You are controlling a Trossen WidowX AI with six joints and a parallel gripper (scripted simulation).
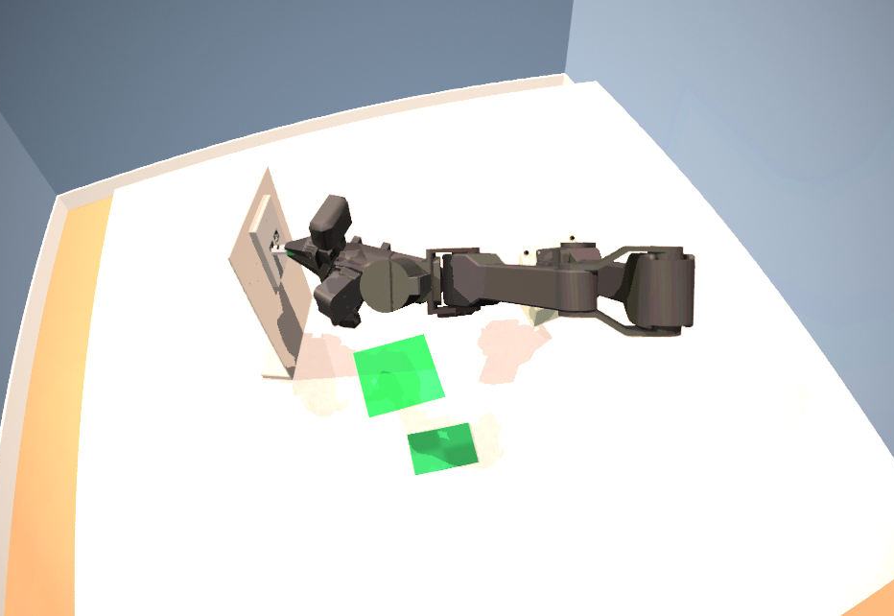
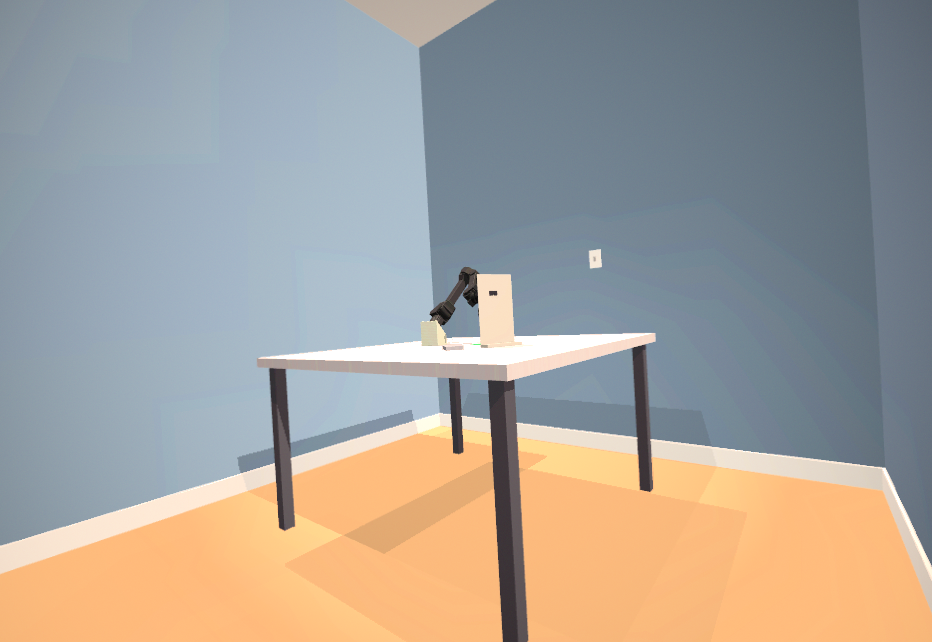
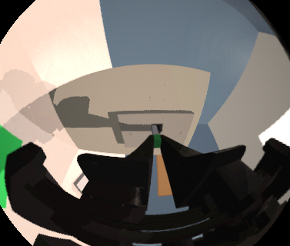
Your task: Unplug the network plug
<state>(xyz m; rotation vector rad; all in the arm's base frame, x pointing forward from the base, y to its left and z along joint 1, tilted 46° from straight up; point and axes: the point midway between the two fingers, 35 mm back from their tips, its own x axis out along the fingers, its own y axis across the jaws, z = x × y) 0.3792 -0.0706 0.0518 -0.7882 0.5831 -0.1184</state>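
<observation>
1. Top view: the gripper [image 1: 290, 251] is clamped on the plug [image 1: 283, 250] at the panel [image 1: 263, 290], likely for a straight pull toward the marked square [image 1: 398, 374].
2. Exterior view: the plug is hidden behind the panel [image 2: 496, 317].
3. Wrist view: fingertips are pinched on the green plug [image 3: 157, 139], just off the socket plate [image 3: 135, 125].

A beige panel [image 1: 259, 290] is seen on a white table [image 1: 607, 450] with dark legs [image 2: 507, 484]. The arm [image 1: 521, 279] is dark grey. Two green squares [image 1: 398, 374] are marked on the table. A green plug [image 3: 157, 139] is shown. The floor [image 2: 633, 575] is orange, the walls [image 2: 179, 189] blue.
</observation>
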